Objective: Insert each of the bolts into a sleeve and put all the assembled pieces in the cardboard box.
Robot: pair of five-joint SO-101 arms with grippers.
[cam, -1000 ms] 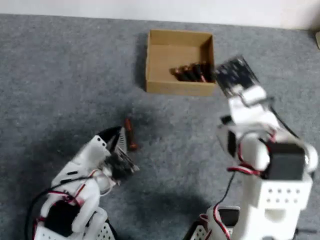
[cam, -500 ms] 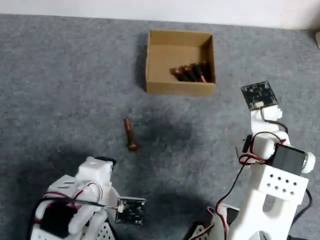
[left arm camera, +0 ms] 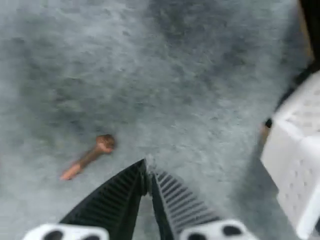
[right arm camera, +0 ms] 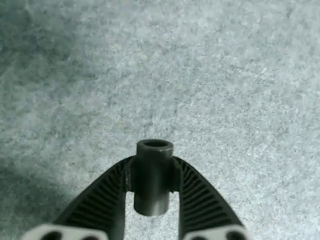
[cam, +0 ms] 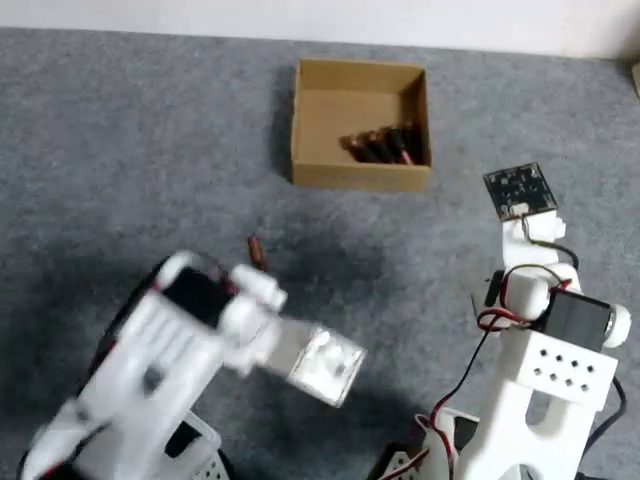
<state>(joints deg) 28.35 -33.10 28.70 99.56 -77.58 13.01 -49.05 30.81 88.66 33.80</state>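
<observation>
Over grey carpet (cam: 120, 150) beside white wall (cam: 300, 15), left gripper (left arm camera: 149, 170) closed, right gripper (right arm camera: 153, 167) clamping sleeve (right arm camera: 154, 180)

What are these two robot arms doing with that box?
They are fitting bolts into sleeves and packing them in the cardboard box. The right gripper holds a black sleeve over the grey table. The left gripper is shut and empty, near one bolt lying loose on the table. A few finished pieces already lie in the box.
</observation>
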